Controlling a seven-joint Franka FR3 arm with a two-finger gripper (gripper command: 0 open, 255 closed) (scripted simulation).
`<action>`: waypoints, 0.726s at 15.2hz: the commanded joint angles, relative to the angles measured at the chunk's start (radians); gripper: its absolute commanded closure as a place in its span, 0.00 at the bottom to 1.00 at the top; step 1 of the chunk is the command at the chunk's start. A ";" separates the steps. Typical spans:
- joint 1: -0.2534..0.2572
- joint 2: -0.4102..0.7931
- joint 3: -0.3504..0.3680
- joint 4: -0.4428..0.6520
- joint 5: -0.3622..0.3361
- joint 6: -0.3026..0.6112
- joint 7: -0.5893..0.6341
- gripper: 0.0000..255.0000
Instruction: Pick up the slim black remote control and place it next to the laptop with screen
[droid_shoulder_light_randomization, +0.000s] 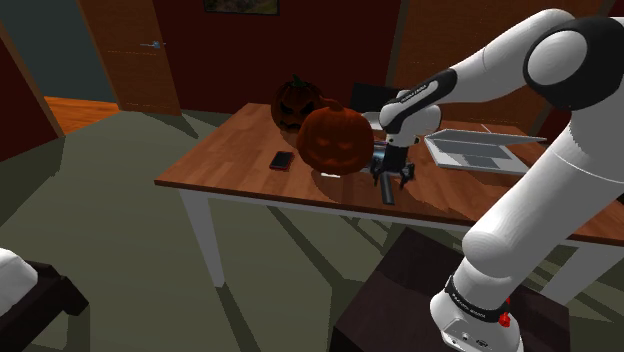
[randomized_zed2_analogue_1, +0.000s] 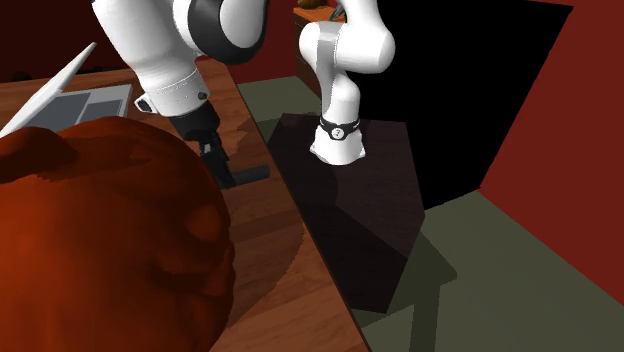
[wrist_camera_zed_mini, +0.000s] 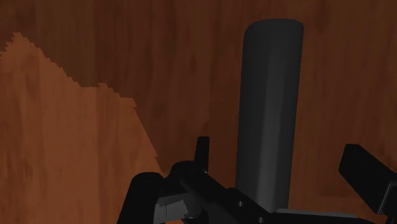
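The remote (wrist_camera_zed_mini: 270, 95) is a long, slim bar of dark grey to black colour, smooth, with a rounded far end. In the wrist view it runs straight away from the gripper (wrist_camera_zed_mini: 280, 153), over the red-brown wood grain of the table (wrist_camera_zed_mini: 95, 159). The two black fingers stand apart, one on each side of the remote, and a strip of wood shows between each finger and the bar. So the pincer is wide open and it holds nothing.

In the shoulder view the remote is at the centre of the frame, near the front edge of the table and under the lowered hand. In the second exterior view it sticks out from the gripper toward the right, close to the table's edge. If it lies flat on the wood, I cannot tell.

Just left of the gripper in the shoulder view sits a round orange pumpkin (droid_shoulder_light_randomization: 335, 140) with a carved face and ribbed skin. A darker pumpkin (droid_shoulder_light_randomization: 296, 100) is behind it, and a small flat black object (droid_shoulder_light_randomization: 281, 160) lies to their left. The open grey laptop (droid_shoulder_light_randomization: 480, 150) lies to the right of the gripper. The table has white legs. The dark box stand (droid_shoulder_light_randomization: 400, 290) is at the lower right, on an olive floor (droid_shoulder_light_randomization: 120, 250).
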 joint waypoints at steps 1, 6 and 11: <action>0.002 0.019 0.000 -0.021 0.009 0.039 -0.007 0.00; 0.002 0.019 0.000 -0.021 0.009 0.039 -0.007 0.00; 0.002 0.019 0.000 -0.021 0.009 0.039 -0.007 1.00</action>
